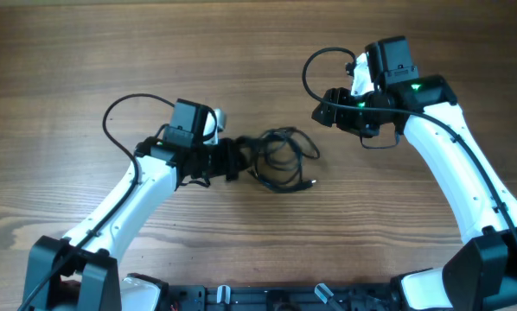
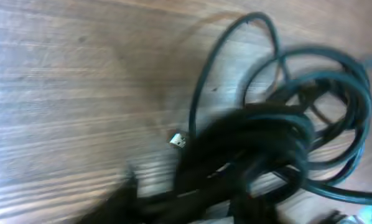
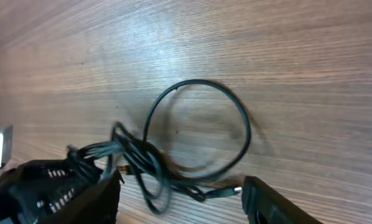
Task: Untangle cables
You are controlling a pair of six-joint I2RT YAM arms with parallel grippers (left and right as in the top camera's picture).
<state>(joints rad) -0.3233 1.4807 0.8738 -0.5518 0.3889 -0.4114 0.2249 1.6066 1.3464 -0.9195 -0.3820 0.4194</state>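
Cables (image 1: 280, 158) lie tangled on our table (image 1: 86, 52), none freed; right jaws gape empty; left jaws' state we cannot tell

Thin black cables (image 2: 279, 121), loosely tangled in loops, partly raised off the wooden table (image 1: 111, 43)

No legible text, label, brand, number or sign in the overhead, left wrist or right wrist view.
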